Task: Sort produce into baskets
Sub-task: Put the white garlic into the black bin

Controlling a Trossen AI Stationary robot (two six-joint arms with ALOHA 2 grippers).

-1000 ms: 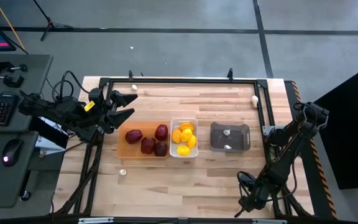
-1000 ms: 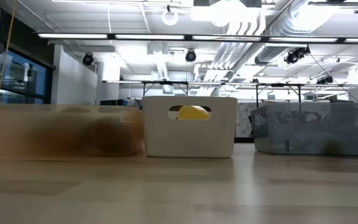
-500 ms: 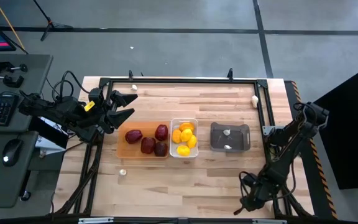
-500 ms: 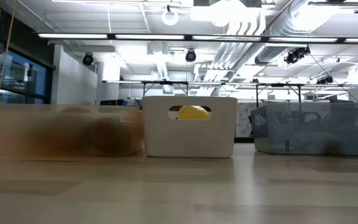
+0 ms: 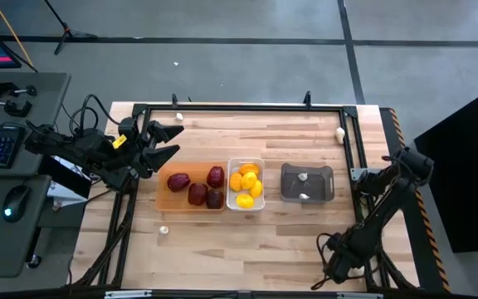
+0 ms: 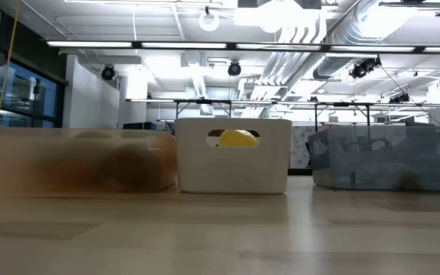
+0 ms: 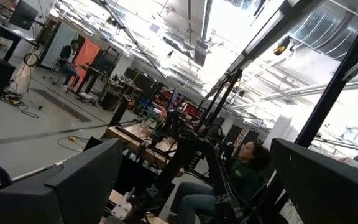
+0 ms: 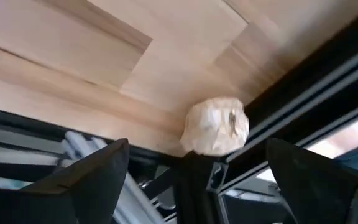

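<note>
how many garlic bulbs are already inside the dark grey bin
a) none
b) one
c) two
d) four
c) The high view shows two white garlic bulbs, and, inside the dark grey bin, while three more lie loose on the table: at and.

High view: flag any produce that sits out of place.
Three small white garlic-like bulbs lie loose on the wooden table, outside the dark grey bin: one at the far left edge, one by the far right frame, one near the front left.
</note>
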